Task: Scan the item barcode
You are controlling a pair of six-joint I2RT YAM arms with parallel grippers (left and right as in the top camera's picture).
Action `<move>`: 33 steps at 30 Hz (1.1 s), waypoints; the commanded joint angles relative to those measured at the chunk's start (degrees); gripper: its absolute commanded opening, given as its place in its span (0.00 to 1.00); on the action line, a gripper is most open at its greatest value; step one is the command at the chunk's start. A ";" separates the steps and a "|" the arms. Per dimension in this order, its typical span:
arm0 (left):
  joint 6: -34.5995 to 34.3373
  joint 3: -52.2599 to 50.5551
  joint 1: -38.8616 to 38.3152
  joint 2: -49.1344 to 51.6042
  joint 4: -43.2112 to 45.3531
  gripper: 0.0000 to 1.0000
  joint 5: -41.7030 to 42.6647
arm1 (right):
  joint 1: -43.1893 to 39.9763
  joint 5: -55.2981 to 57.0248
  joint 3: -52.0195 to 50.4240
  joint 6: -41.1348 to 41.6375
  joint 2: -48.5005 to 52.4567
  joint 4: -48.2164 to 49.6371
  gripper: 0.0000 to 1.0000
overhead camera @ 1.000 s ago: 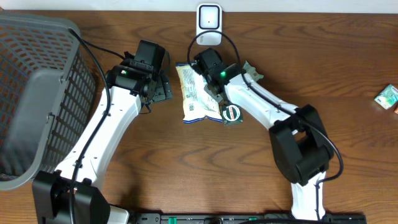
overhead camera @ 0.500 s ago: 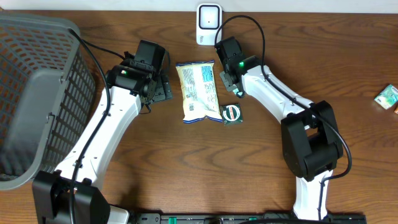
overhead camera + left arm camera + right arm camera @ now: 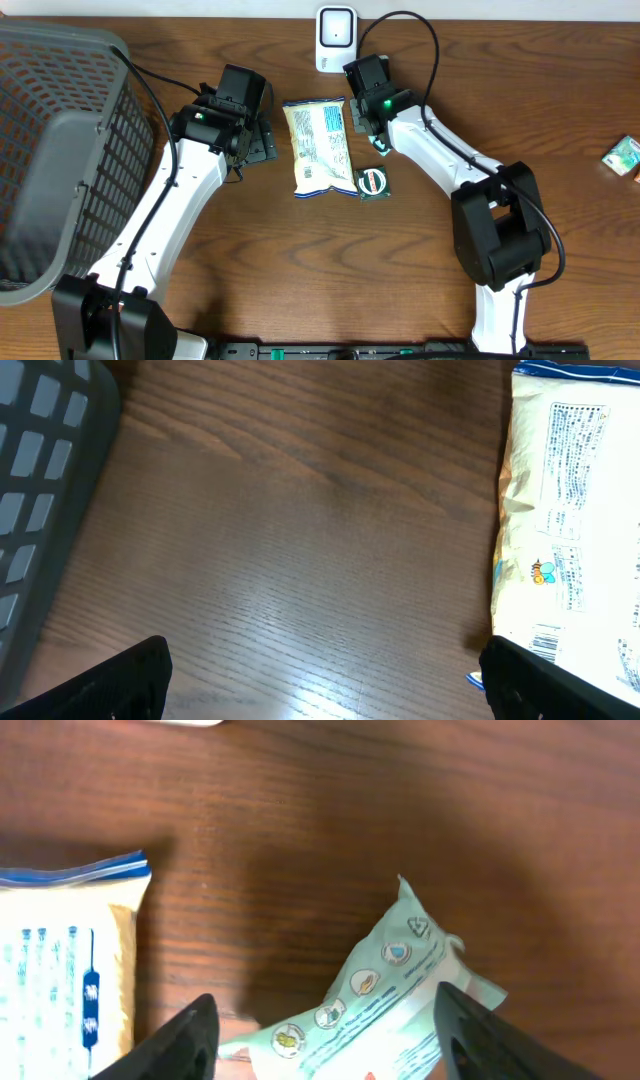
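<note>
— Where is the snack bag?

— The snack bag (image 3: 318,150) lies flat on the desk (image 3: 560,80) between the two arms, its far end just near of the scanner (image 3: 337,38). The printed side is up, with the barcode (image 3: 545,642) toward its near end.

— And the jaws?

— The left arm (image 3: 180,185) has its jaws wide apart with nothing between them, just left of the bag. The right arm (image 3: 430,155) has its jaws apart too, straddling a green packet (image 3: 390,975) that lies right of the bag — I see no pinch on it.

— So how should the step go?

— Nothing looks lifted yet, as I judge it. Take the green packet between the right jaws, well clear of the bars. Grip lightly, since the film probably crumples. Then raise it and turn the printed face squarely toward the scanner — flat, unwrinkled, no finger across the code.
</note>
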 commanded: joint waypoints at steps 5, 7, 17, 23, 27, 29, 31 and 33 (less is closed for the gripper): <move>0.33 0.26 0.09 -0.52 -0.31 0.98 -0.94 | 0.59 3.08 0.24 10.71 4.28 -2.64 0.75; 0.33 0.26 0.09 -0.52 -0.31 0.98 -0.94 | 0.72 6.95 0.24 11.98 4.37 -5.35 0.76; 0.33 0.26 0.09 -0.52 -0.31 0.98 -0.94 | 0.85 10.16 -1.01 15.15 5.18 -8.48 0.78; 0.33 0.26 0.09 -0.52 -0.31 0.98 -0.94 | 0.98 9.18 -1.53 15.10 5.27 -8.46 0.63; 0.33 0.26 0.09 -0.52 -0.31 0.98 -0.92 | 1.11 8.74 -2.60 15.13 5.27 -8.31 0.62; 0.33 0.26 0.09 -0.52 -0.31 0.98 -0.94 | 1.05 8.72 -3.58 15.13 5.27 -7.50 0.63; 0.33 0.26 0.09 -0.52 -0.31 0.97 -0.94 | 0.92 8.72 -4.72 15.10 5.27 -6.27 0.64; 0.33 0.26 0.09 -0.52 -0.31 0.98 -0.94 | 0.96 8.70 -5.51 15.10 5.27 -5.49 0.64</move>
